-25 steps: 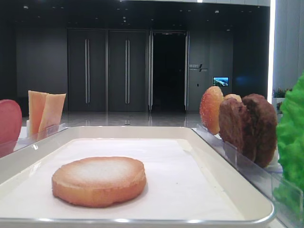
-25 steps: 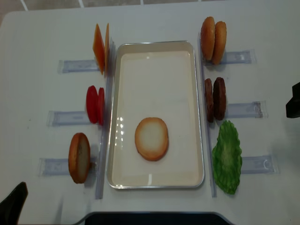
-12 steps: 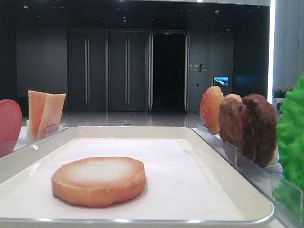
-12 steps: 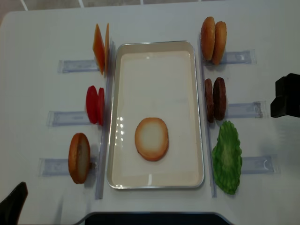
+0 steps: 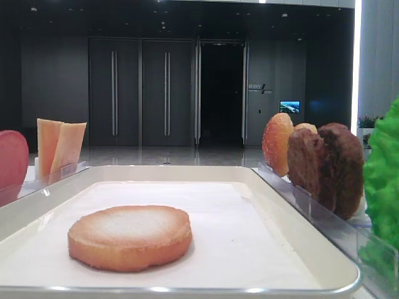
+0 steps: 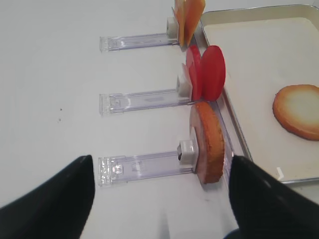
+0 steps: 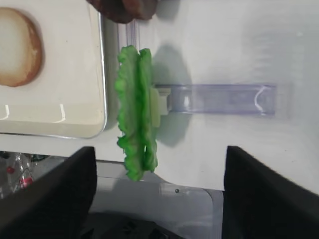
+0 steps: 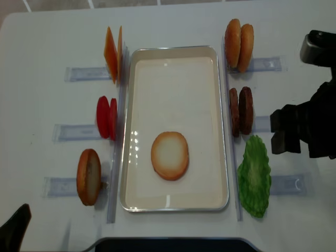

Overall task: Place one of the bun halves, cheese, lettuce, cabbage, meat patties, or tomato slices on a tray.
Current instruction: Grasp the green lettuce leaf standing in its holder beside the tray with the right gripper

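Right black two-fingered gripper: jaws stand wide apart, nothing between them, fingers at the bottom corners of the right wrist view. Thin bright green ruffled lettuce leaf stands on edge just beyond the gap between the jaws, set toward the left finger, not touching either. It is clipped at the near end of a narrow clear plastic rack that lies flat on the white table.

In the overhead view the right gripper hovers just right of the lettuce's upper edge, beside the two thick dark brown round meat patties, apart from both.

Large cream-white rectangular tray with raised rim lies left of the lettuce, close by. On its paper lining, in the near half, lies one flat round bun half, pale toasted face up.

Left black gripper: fingers spread wide, empty; a golden-brown bun half stands on edge in its rack beyond it.

Further back: smooth pinkish-red round tomato slices, thin pale-orange square cheese slices, two orange domed bun halves.
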Available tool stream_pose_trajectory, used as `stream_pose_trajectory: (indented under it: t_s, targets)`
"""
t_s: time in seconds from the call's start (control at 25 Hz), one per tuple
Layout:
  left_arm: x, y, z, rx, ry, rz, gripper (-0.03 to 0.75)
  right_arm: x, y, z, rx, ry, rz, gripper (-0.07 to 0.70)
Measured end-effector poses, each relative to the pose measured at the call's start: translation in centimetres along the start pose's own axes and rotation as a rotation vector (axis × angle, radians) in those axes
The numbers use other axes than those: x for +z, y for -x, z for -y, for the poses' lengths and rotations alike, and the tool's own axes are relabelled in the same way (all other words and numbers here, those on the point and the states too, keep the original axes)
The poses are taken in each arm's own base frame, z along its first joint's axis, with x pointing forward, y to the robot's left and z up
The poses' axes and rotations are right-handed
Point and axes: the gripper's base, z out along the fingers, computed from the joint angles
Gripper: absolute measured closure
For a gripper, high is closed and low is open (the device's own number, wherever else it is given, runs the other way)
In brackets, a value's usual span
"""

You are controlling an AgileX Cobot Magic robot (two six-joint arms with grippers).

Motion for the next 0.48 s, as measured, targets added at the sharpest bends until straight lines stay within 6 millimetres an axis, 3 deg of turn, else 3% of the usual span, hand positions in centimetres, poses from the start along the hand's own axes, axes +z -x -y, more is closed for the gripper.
stream_pose_trajectory:
  t_s: [0.48]
  targets:
    - [0.0,0.0,0.0,0.0,0.0,0.0,0.072,3.6,2.0,-1.6,-0.022,-0.02,-0.048,0.097]
